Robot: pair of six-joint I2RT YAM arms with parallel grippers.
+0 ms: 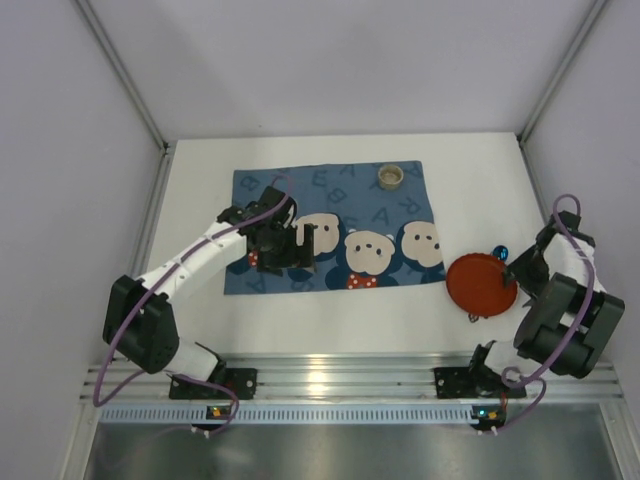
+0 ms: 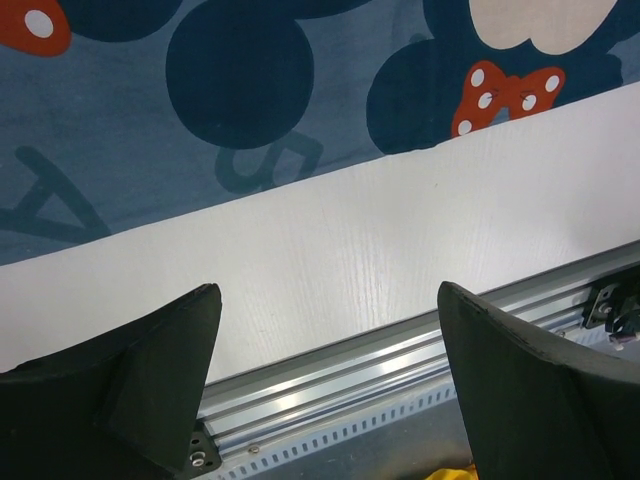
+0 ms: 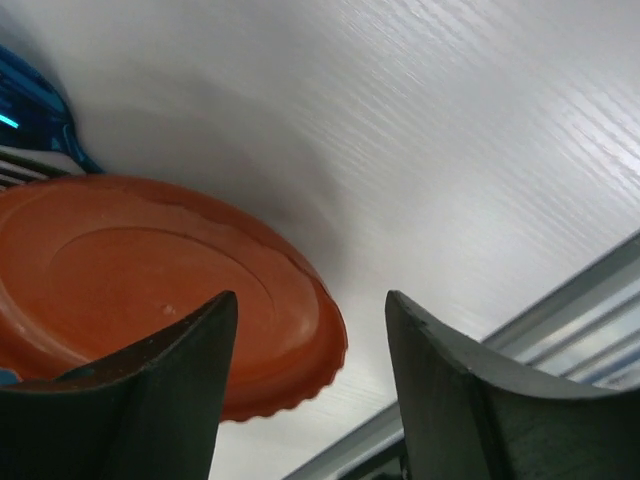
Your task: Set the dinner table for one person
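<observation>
Top external: white dinner table (image 1: 330, 320), pale walls (image 1: 340, 60).

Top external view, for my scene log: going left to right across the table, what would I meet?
Left tool → cup → red plate.

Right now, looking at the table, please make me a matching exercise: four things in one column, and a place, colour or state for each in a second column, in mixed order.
Things
1. plate
2. cup
3. mat
4. left gripper

Descriptions
A. on the mat, near its far edge
B. open, holding nothing
C. orange-red, on the bare table, right of the mat
D. blue, with cartoon faces

Pairs: 1-C, 2-A, 3-D, 4-B
</observation>
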